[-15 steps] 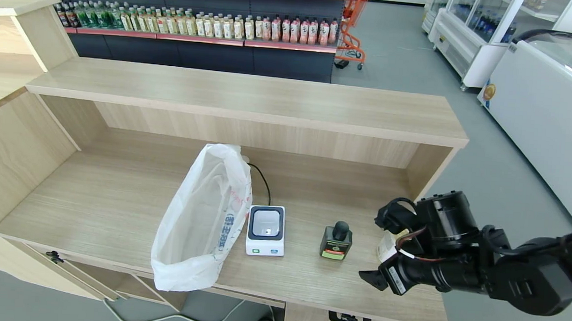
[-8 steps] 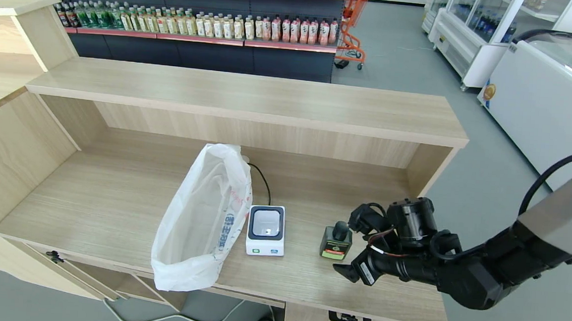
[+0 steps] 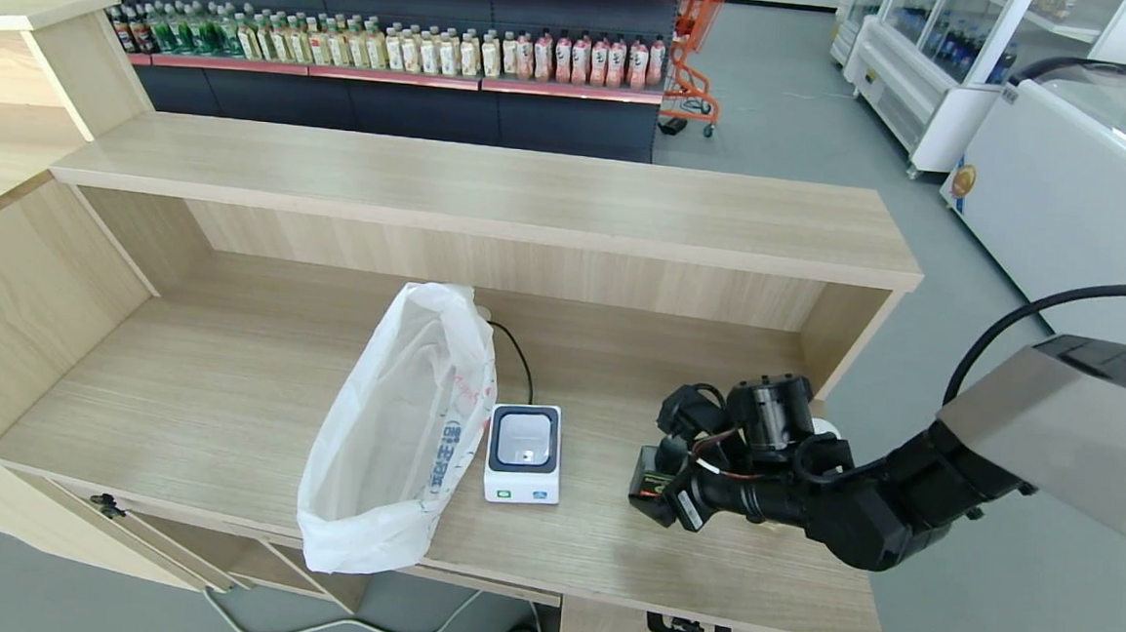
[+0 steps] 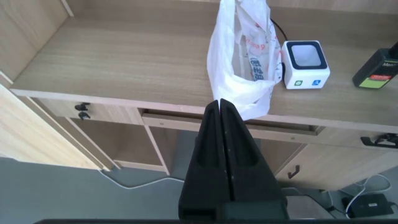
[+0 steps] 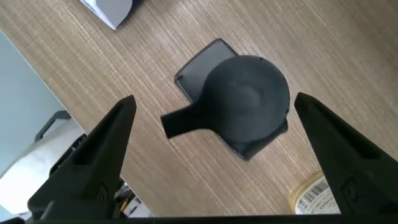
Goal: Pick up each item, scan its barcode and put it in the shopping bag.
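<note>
Right gripper [image 5: 214, 106] hovers with jaws spread wide either side of the dark spout-capped bottle [image 4: 378, 65], upright on the wooden counter [image 3: 226, 393] at 3 o'clock from the barcode scanner [image 3: 523, 450]; the white shopping bag [image 3: 399, 433] touches the scanner's 9 o'clock side. Left gripper [image 4: 221, 106] has its jaws pressed together

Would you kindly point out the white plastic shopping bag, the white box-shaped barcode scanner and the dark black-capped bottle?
white plastic shopping bag [image 3: 374, 456], head view, side wall
white box-shaped barcode scanner [image 3: 523, 440], head view, glass top window
dark black-capped bottle [image 5: 249, 96], right wrist view, round cap
</note>
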You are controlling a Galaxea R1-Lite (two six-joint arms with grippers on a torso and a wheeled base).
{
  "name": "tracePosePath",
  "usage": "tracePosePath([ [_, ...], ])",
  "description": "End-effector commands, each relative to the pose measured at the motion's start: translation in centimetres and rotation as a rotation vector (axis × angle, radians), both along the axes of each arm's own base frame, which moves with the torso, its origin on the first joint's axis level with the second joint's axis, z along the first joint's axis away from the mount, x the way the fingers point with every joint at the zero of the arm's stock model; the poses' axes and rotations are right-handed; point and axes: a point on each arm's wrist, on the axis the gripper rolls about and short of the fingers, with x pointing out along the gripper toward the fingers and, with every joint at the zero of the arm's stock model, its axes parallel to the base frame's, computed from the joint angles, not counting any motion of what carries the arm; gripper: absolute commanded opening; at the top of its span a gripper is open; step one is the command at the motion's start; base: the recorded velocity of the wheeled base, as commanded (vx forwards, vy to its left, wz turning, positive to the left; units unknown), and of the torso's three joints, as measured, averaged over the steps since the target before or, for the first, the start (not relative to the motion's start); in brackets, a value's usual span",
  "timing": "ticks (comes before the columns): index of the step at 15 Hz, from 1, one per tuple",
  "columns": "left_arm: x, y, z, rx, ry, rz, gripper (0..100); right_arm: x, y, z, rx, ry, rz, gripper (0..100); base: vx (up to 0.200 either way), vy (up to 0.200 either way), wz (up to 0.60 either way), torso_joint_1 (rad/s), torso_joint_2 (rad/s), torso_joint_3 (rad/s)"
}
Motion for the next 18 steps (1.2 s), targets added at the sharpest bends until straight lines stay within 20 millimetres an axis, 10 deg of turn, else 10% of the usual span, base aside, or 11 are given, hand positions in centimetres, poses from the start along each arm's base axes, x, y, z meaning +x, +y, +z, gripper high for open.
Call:
tracePosePath([
  [1, 0.0, 0.0, 0.0, 0.000, 0.001, 0.000, 0, 1.0, 0.6, -0.9, -0.007, -0.007, 0.009, 100, 0.000, 0.000, 0.00, 0.000, 0.00, 0.000],
  [8, 0.0, 0.0, 0.1, 0.000, -0.002, 0.000, 0, 2.5, 1.7, -2.5, -0.027, -0.017, 0.034, 100, 0.000, 0.000, 0.00, 0.000, 0.00, 0.000],
  [9, 0.0, 0.0, 0.0, 0.000, 0.000, 0.000, 0, 2.7, 2.0, -2.6, -0.027, -0.021, 0.037, 0, 0.000, 0.000, 0.00, 0.000, 0.00, 0.000],
  [14, 0.0, 0.0, 0.1, 0.000, -0.002, 0.000, 0, 2.5, 2.0, -2.5, -0.030, -0.024, 0.036, 0, 0.000, 0.000, 0.00, 0.000, 0.00, 0.000],
  [18, 0.0, 0.0, 0.0, 0.000, 0.001, 0.000, 0, 1.2, 1.2, 3.2, 0.098, -0.085, -0.018, 0, 0.000, 0.000, 0.00, 0.000, 0.00, 0.000],
])
